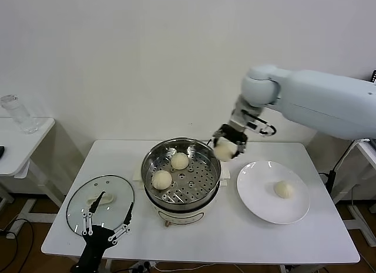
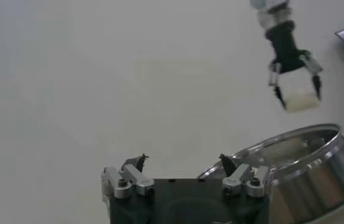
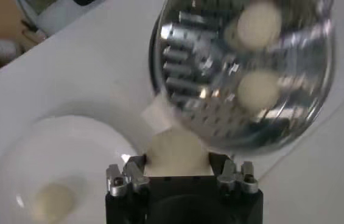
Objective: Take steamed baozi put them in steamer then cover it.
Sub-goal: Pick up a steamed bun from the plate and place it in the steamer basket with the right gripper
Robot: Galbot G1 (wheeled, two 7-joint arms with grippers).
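My right gripper (image 1: 228, 145) is shut on a cream-white baozi (image 1: 224, 151) and hangs just above the steamer's right rim. In the right wrist view that baozi (image 3: 178, 152) fills the space between the jaws. The steel steamer (image 1: 207, 180) stands mid-table with two baozi (image 1: 180, 161) (image 1: 161, 179) on its perforated tray. Another baozi (image 1: 284, 189) lies on the white plate (image 1: 258, 199) to the right. The glass cover (image 1: 79, 198) with its white handle lies flat at the left front. My left gripper (image 1: 107, 223) stands open at its near edge, holding nothing. From the left wrist view the right gripper (image 2: 294, 90) shows above the steamer (image 2: 318, 170).
A small side table (image 1: 17, 145) with a clear jar (image 1: 17, 114) stands at the far left. The white wall runs close behind the table. Bare tabletop (image 1: 223, 238) lies in front of the steamer and plate.
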